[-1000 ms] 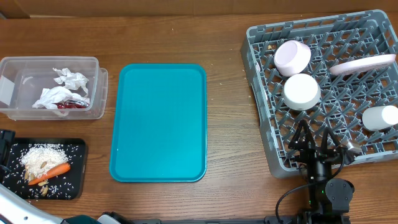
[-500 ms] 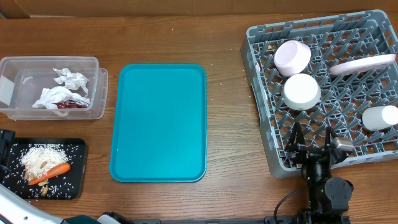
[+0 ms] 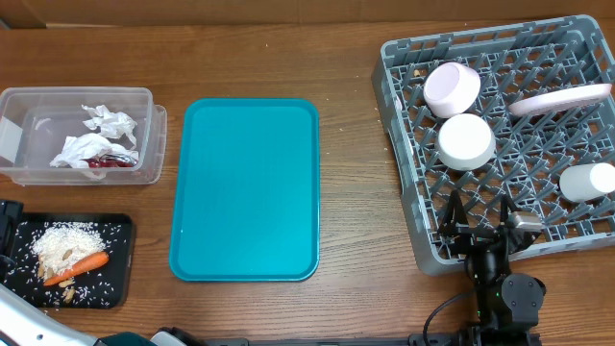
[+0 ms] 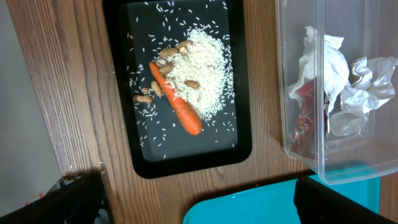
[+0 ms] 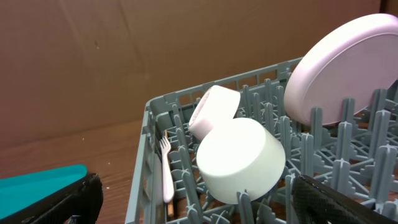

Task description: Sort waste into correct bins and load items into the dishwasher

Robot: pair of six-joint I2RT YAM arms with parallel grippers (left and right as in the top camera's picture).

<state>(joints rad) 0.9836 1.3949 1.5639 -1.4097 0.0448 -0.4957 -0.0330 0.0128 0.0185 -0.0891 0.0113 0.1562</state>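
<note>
One carrot [image 3: 88, 262] lies in the black tray [image 3: 120, 231], we see overhead, its long axis tilted up rightward; the right gripper [image 3: 481, 216] gapes empty at the dish rack [image 3: 404, 192] edge. Left wrist: carrot diagonal, left gripper [image 4: 208, 199] spread, empty. Right wrist: fork [image 5: 166, 177] along the rack wall, tines away.

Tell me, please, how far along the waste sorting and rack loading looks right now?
Done: napkins and red wrapper lie in the clear tub; rice and carrot on the black tray; pink bowl, white bowl, pink plate, white cup and fork sit in the grey rack. In hand: nothing; left claw and right claw are open and empty. Left: seemingly nothing, since the teal tray holds no items.
</note>
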